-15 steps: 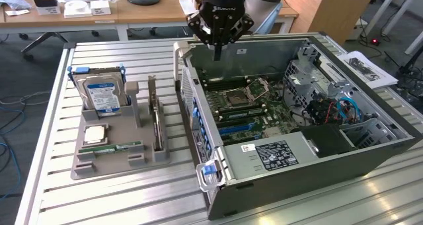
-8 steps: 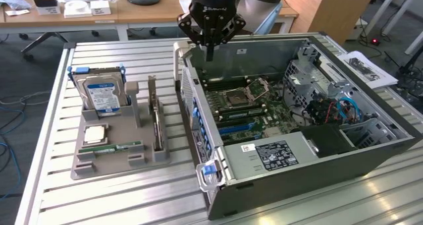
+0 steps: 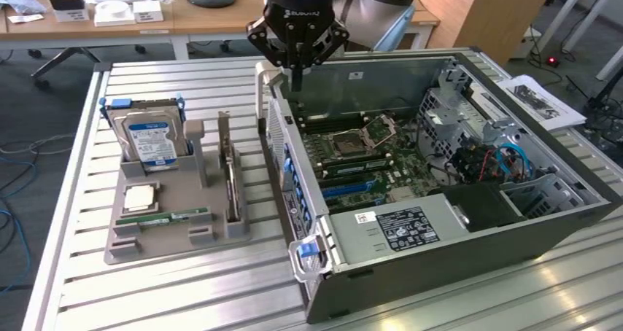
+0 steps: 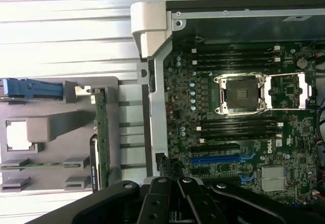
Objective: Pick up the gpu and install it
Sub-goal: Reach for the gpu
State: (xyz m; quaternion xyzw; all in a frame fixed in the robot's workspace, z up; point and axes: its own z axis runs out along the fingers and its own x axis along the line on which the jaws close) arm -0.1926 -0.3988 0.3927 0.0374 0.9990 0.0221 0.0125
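Note:
The gpu (image 3: 230, 176) stands on edge in a slot of the grey holder (image 3: 175, 245), on the exterior view's left; it appears as a thin strip, the gpu (image 4: 101, 132), in the wrist view. My gripper (image 3: 295, 82) hangs above the rear wall of the open computer case (image 3: 438, 232), fingers pressed together with nothing between them. It is well apart from the gpu, up and toward the case. The gripper (image 4: 172, 182) looks down over the motherboard (image 4: 238, 107) and its blue card slots (image 4: 216, 159).
The holder also carries a silver hard drive (image 3: 151, 138) in a blue bracket, a processor chip (image 3: 139, 196) and a green memory stick (image 3: 165, 218). All sit on a slatted metal table (image 3: 146, 294). A paper sheet (image 3: 540, 101) lies beyond the case.

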